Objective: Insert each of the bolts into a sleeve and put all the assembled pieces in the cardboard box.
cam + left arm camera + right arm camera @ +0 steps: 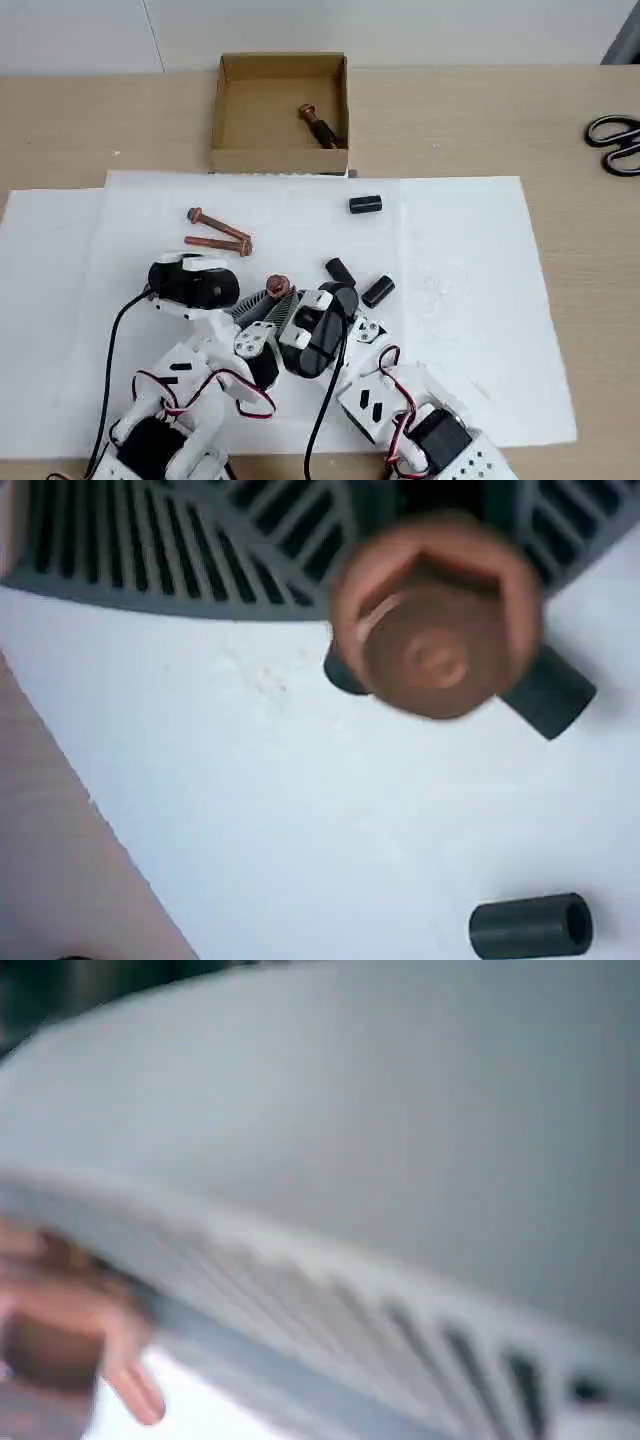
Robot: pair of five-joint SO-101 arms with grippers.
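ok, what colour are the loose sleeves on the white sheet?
The sleeves are black; the high view shows them best.

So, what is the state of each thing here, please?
Cardboard box, open, one assembled piece inside.
Two bolts, loose, lying on the paper.
Three sleeves, empty, lying apart on the paper.
Fourth bolt, held in the left gripper.
Left gripper, shut on that bolt.

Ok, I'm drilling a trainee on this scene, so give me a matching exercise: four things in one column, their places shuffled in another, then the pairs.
1 assembled piece
2 two loose bolts
3 scissors
4 lone sleeve

A bare table, far right
B inside cardboard box
C white paper, nearest the box
D white paper, left part

Pairs: 1-B, 2-D, 3-A, 4-C
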